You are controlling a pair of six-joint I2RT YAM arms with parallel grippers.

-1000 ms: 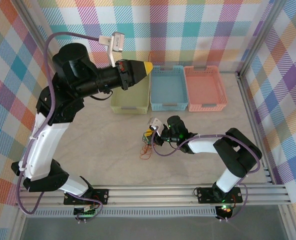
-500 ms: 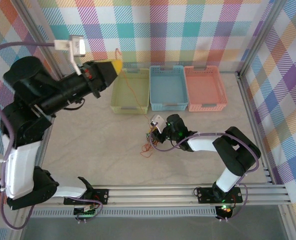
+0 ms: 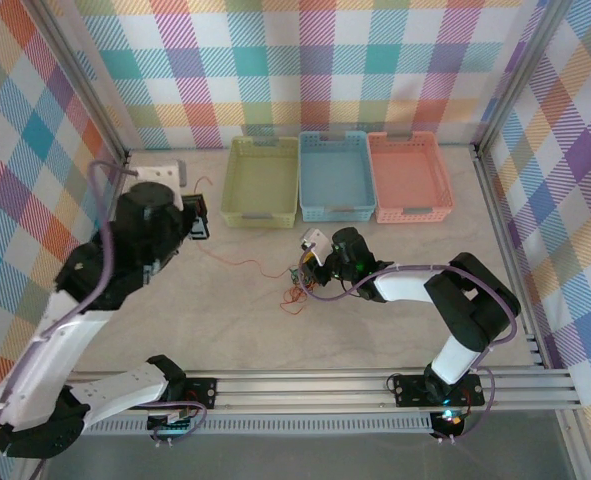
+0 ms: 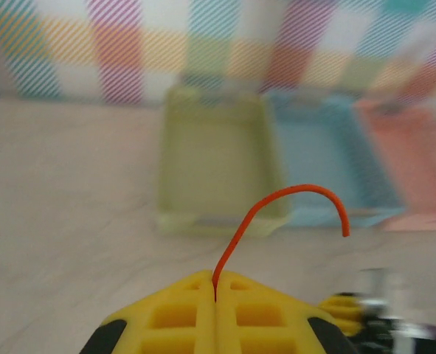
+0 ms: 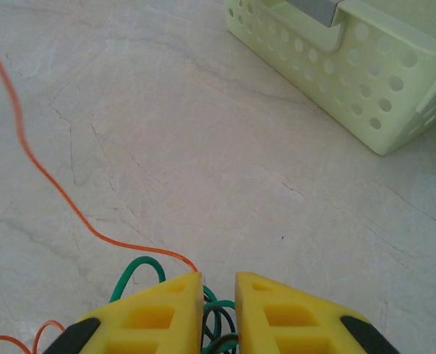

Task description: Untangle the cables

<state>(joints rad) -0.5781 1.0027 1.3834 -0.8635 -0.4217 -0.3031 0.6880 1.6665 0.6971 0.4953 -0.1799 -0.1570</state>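
Observation:
The cables lie as a small tangle (image 3: 293, 292) of orange, green and black cords on the table's middle. My right gripper (image 3: 300, 268) sits low on it; in the right wrist view the right gripper (image 5: 219, 284) has its jaws narrowly apart, with green cable (image 5: 133, 269) and black loops pinched between them. An orange cable (image 5: 55, 188) runs from there to the left. My left gripper (image 4: 216, 284) is shut on that orange cable (image 4: 277, 199), whose free end curls up past the tips. From above, the left gripper (image 3: 201, 222) is at the left, near the green basket's corner.
Three baskets stand in a row at the back: light green (image 3: 259, 217), blue (image 3: 337, 213) and salmon (image 3: 412, 213). The green basket (image 5: 365, 66) is close ahead-left of my right gripper. Checkered walls and a metal frame enclose the table.
My left arm has swung down from high over the green basket to the left, drawing the orange cable out of the tangle. The right gripper stayed on the tangle.

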